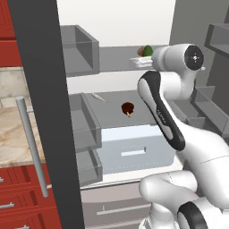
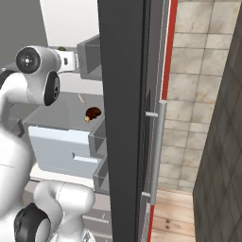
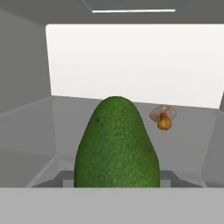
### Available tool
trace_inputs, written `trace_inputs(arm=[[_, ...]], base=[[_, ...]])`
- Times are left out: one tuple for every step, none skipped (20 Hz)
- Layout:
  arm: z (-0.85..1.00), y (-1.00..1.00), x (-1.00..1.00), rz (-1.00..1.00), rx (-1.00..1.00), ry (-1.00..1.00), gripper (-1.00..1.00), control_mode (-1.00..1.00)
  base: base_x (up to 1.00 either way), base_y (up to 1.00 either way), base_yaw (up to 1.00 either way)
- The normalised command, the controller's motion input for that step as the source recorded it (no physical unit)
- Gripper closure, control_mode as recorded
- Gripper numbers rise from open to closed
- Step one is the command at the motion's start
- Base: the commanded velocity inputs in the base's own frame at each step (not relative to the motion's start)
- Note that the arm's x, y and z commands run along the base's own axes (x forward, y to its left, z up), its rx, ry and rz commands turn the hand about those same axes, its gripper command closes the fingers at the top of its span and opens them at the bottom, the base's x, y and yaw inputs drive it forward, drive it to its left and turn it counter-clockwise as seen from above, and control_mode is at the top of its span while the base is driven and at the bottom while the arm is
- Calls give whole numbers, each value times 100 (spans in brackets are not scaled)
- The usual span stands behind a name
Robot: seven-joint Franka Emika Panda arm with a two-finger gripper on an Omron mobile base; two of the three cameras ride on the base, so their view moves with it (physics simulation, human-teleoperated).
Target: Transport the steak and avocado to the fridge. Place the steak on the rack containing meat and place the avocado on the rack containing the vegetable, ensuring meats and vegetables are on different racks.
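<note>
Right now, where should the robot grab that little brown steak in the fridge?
Probably grip the steak across its round dark body, not the thin tan stub, coming from the open front and slightly above: it lies low on the shelf topping the drawer.

A: How many avocados? 
B: One avocado (image 3: 117,144), dark green, held in the gripper over the upper glass shelf (image 1: 117,56), toward its right end in the left base view

A: And steaks? 
B: One steak (image 1: 127,108), reddish-brown, near the middle of the lower shelf (image 1: 112,112), the one on top of the drawer

A: Drawers? 
B: One white drawer (image 1: 134,150)

A: Anything else lying on the shelves? 
B: One pale orange-and-tan item (image 3: 162,117) toward the back right of the upper shelf in the hand view, and one thin pale thing (image 1: 99,97) near the lower shelf's back left; I can't identify either

A: Door handles? 
B: Two silver bar handles (image 1: 32,145)
</note>
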Motion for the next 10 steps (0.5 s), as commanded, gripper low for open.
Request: trace_inputs(arm=[[0,23,69,-5,-4,0,100,-100],[0,23,68,-5,-3,0,100,-100],[0,24,66,-6,-3,1,100,-100],[0,22,66,-6,-3,2,100,-100],[0,17,69,-7,0,1,100,-100],[0,14,69,-7,0,2,100,-100],[0,10,69,-6,0,3,100,-100],[0,12,65,-6,0,3,100,-100],[0,7,61,-5,0,2,100,-100],[-1,6,56,-3,-1,0,100,-100]], base=[[0,0,0],[0,0,0],[0,0,0],[0,0,0],[0,0,0],[0,0,0],[0,0,0],[0,0,0],[0,0,0],[0,0,0]])
